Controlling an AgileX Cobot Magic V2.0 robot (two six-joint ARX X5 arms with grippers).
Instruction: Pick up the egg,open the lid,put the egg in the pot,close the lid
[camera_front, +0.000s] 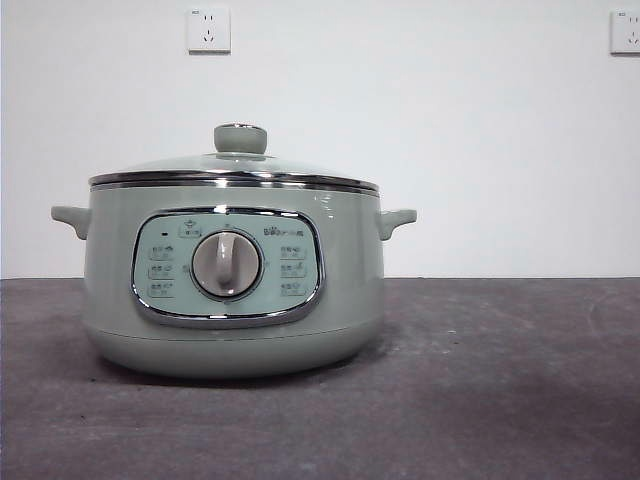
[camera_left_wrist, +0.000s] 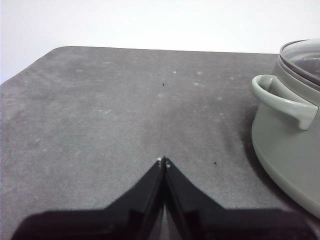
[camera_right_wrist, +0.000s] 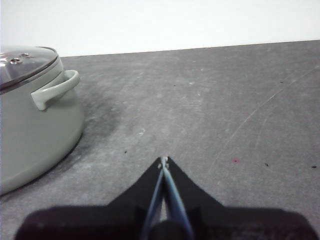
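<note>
The sage-green pot (camera_front: 235, 275) stands on the dark grey table, left of centre in the front view, with the pale-green lid (camera_front: 232, 168) seated on it and its round knob (camera_front: 240, 138) on top. The egg is out of view in all frames. My left gripper (camera_left_wrist: 163, 161) is shut with nothing in it, hovering over bare table to one side of the pot (camera_left_wrist: 292, 130). My right gripper (camera_right_wrist: 163, 160) is also shut and holds nothing, over the table on the other side of the pot (camera_right_wrist: 35, 120). Neither arm shows in the front view.
The grey table (camera_front: 500, 380) runs to a white wall with two sockets (camera_front: 208, 29) high up. In the left wrist view the table's rounded far corner (camera_left_wrist: 57, 50) is visible. The pot's side handles (camera_left_wrist: 282, 100) (camera_right_wrist: 55, 89) stick out toward each gripper.
</note>
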